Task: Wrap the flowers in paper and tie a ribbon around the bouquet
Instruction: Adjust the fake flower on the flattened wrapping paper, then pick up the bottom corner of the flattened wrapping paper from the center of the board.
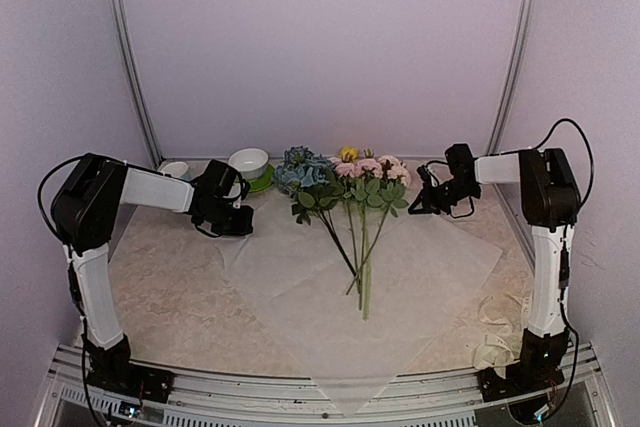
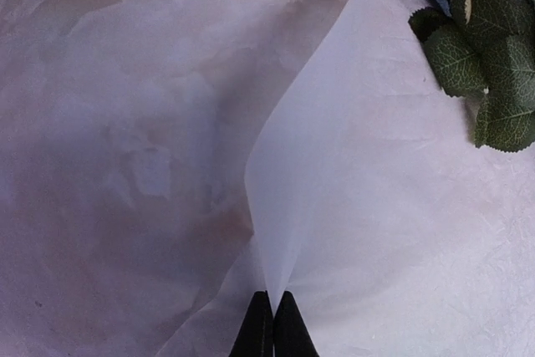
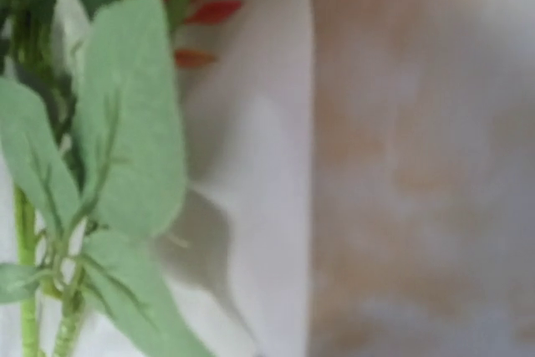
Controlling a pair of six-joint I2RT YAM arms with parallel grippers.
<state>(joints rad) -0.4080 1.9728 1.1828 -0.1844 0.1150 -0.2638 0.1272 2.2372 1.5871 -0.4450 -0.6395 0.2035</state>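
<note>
Flowers (image 1: 350, 192) lie centre on paper (image 1: 300, 292), unwrapped; left pincer (image 2: 272, 303) pinching paper edge, right pincer (image 1: 413, 208) pressed together; ribbon (image 1: 497, 332) lower right unused.

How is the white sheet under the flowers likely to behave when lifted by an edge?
Probably floppy: the paper curves up in a soft fold where the left gripper pinches it. Likely very light: it looks thin and translucent against the table. It could crease easily, and lifting may shift the flowers lying on it.

Lab booth — blank white walls (image 1: 320, 47), aluminium rails (image 1: 128, 57)
</note>
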